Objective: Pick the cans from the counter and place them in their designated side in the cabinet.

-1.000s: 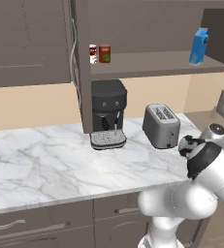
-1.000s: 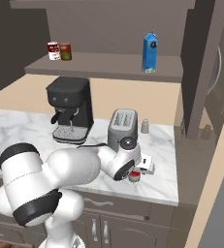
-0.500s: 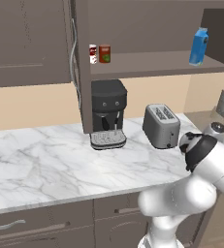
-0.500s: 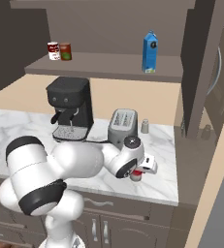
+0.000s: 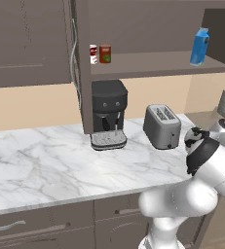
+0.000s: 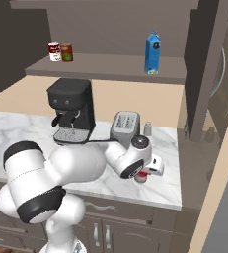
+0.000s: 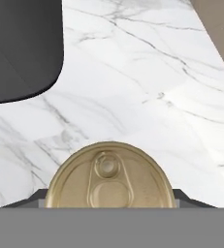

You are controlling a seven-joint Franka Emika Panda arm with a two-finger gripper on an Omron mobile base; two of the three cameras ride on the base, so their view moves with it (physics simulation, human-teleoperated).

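Your gripper (image 6: 146, 174) hangs low over the right end of the counter (image 5: 46, 163), straddling a can (image 7: 109, 178) — in the hand view its gold pull-tab lid sits between the 2 finger tips (image 7: 40, 197), but you cannot tell whether they press its sides. In the right base view the can's red side shows just under the hand, standing upright on the marble near the front edge. Behind it stands the toaster (image 6: 125, 127), then the black coffee machine (image 6: 72, 109). On the cabinet (image 5: 148, 63) shelf above, the dark red-brown can (image 5: 104, 54) stands just beside a white can (image 5: 93, 54) — the blue carton (image 5: 199, 46) is well apart to the right.
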